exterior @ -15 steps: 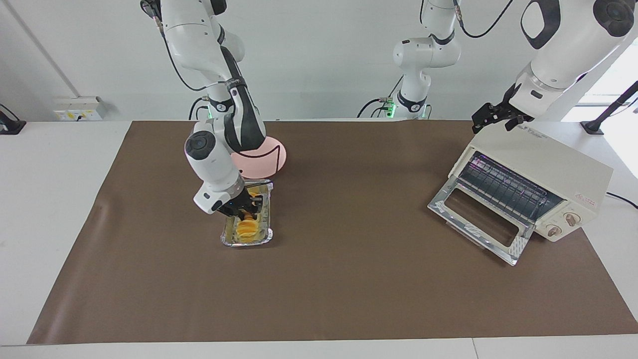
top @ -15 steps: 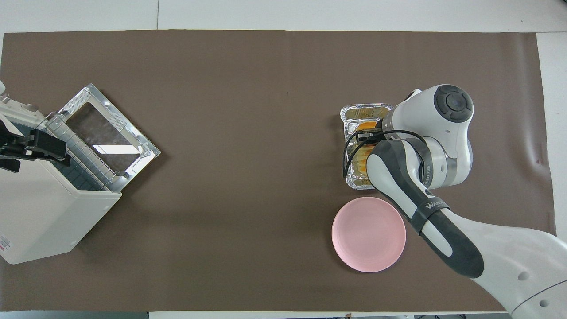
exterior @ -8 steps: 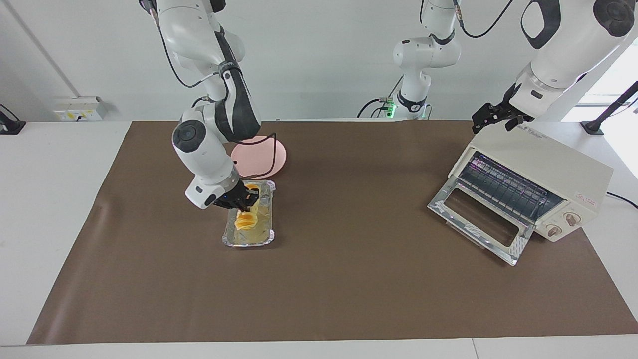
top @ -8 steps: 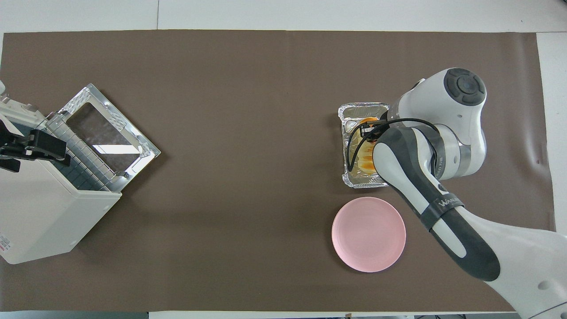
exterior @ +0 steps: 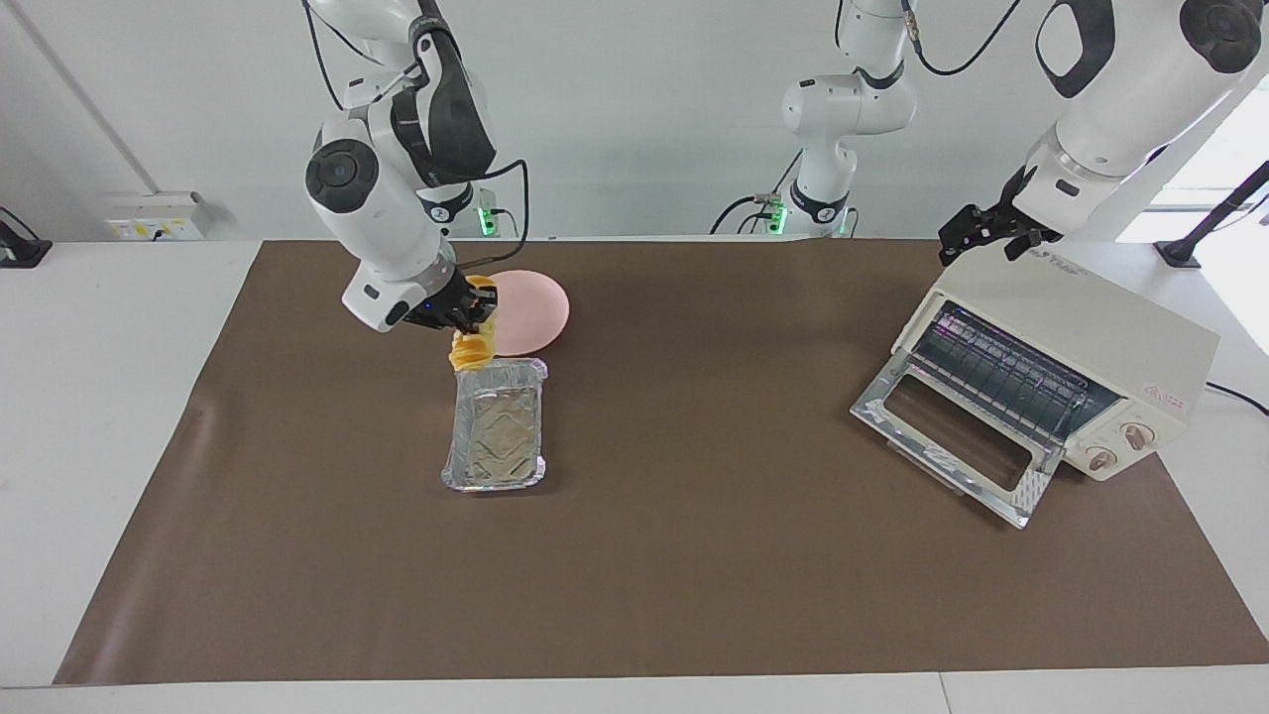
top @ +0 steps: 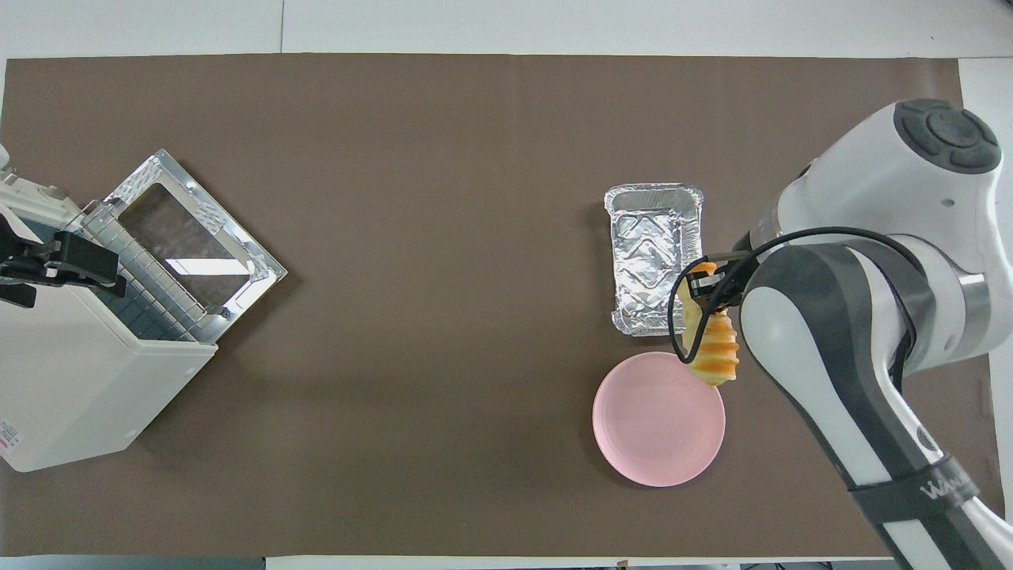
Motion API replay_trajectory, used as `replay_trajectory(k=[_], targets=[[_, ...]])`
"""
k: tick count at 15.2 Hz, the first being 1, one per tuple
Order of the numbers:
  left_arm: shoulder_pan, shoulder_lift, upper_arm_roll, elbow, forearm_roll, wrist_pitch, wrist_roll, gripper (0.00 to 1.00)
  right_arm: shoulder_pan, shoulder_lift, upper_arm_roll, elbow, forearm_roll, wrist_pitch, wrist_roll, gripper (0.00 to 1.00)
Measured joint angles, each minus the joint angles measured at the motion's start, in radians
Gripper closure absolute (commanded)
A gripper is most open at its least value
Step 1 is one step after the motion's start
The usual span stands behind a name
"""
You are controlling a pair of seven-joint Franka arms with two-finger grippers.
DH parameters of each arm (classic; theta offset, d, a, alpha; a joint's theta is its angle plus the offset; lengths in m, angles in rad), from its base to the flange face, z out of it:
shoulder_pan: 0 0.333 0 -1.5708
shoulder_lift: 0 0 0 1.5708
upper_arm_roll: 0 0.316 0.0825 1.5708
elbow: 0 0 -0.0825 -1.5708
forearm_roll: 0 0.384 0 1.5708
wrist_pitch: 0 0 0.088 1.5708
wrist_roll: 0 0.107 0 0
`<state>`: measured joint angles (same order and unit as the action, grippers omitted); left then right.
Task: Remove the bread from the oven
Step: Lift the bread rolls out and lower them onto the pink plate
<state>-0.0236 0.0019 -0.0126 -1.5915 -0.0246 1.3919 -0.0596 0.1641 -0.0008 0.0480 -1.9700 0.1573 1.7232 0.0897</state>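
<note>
My right gripper [exterior: 477,309] is shut on the golden ridged bread [exterior: 473,349] and holds it up in the air. The loaf is held around its middle, over the gap between the foil tray and the pink plate. In the overhead view the bread [top: 715,350] hangs below the right gripper [top: 699,286] at the plate's edge. The cream-white oven [exterior: 1091,342] stands at the left arm's end of the table with its glass door [exterior: 952,436] folded down; its wire rack is bare. My left gripper [exterior: 983,235] rests at the oven's top edge nearest the robots and also shows in the overhead view [top: 49,265].
The empty silver foil tray [exterior: 493,483] lies on the brown mat; it also shows in the overhead view [top: 654,261]. The round pink plate [exterior: 533,309] sits just nearer the robots than the tray, also seen from overhead [top: 657,423]. The oven shows from above [top: 75,388].
My right gripper has lifted the bread out of the foil tray and carried it toward the pink plate. The tray is now empty. The left arm has not moved.
</note>
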Motion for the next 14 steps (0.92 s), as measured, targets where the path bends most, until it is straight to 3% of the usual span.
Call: replay_trajectory(k=[3,7,14], targets=[[0.0,0.0,0.0,0.0,0.0,0.0,0.0,0.0,0.018,-0.099,0.006,-0.185,0.024,0.04,0.0,1.0],[0.0,0.0,0.0,0.0,0.0,0.0,0.0,0.0,0.116,-0.195,0.011,-0.423,0.036,0.209,0.078,1.0],[0.0,0.0,0.0,0.0,0.0,0.0,0.0,0.0,0.155,-0.222,0.011,-0.57,0.037,0.41,0.103,1.0]])
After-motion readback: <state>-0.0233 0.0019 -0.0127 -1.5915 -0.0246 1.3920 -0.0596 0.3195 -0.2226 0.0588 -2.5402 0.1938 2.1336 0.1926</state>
